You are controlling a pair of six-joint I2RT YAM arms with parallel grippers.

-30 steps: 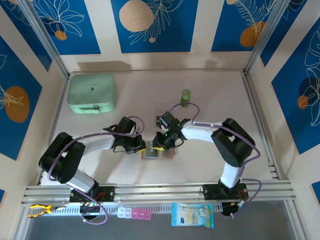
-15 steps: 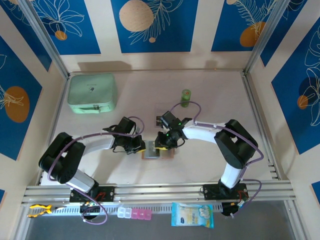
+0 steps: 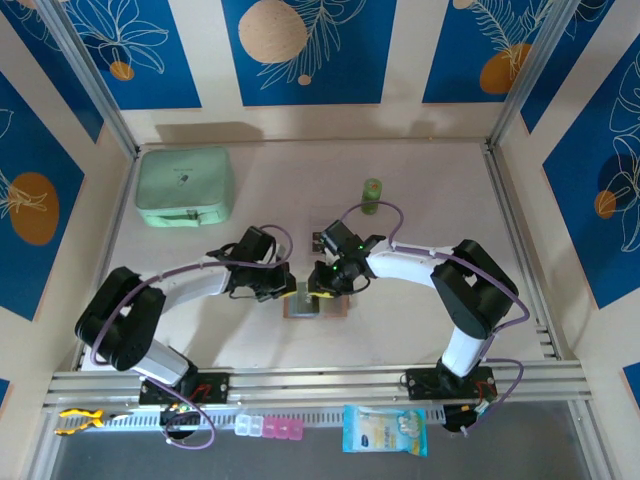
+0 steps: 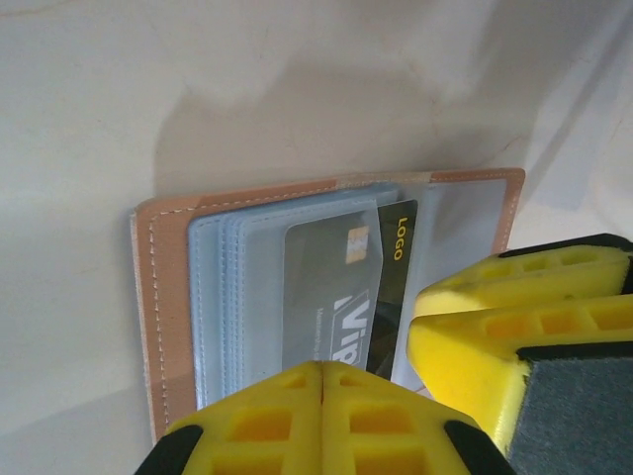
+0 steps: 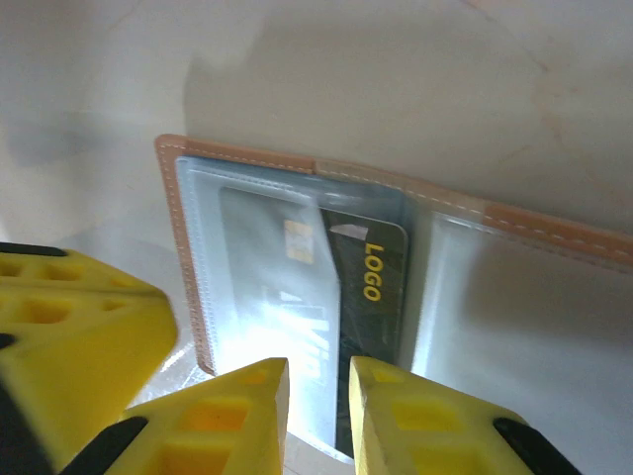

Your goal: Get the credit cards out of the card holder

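The card holder (image 3: 336,309) lies open and flat on the table, tan border (image 4: 158,297) round grey-blue clear pockets (image 5: 188,247). A dark credit card (image 4: 398,265) printed "LOGO" sticks partway out of a centre pocket (image 5: 378,282). My left gripper (image 4: 324,374) is shut, fingertips together with nothing between them, at the holder's near edge over the left pockets (image 3: 292,293). My right gripper (image 5: 318,394) hovers over the card's near end, jaws a narrow gap apart, the card showing through the gap (image 3: 322,291). Its yellow fingers (image 4: 495,327) stand right beside my left ones.
A mint-green zip pouch (image 3: 185,186) lies at the back left and a small green bottle (image 3: 372,195) stands behind the holder. Pill boxes (image 3: 268,428) and a wipes packet (image 3: 385,430) rest on the front rail. Both wrists crowd the holder.
The left gripper has closed its last small gap, and its wrist has shifted slightly up and right. The right arm has barely moved.
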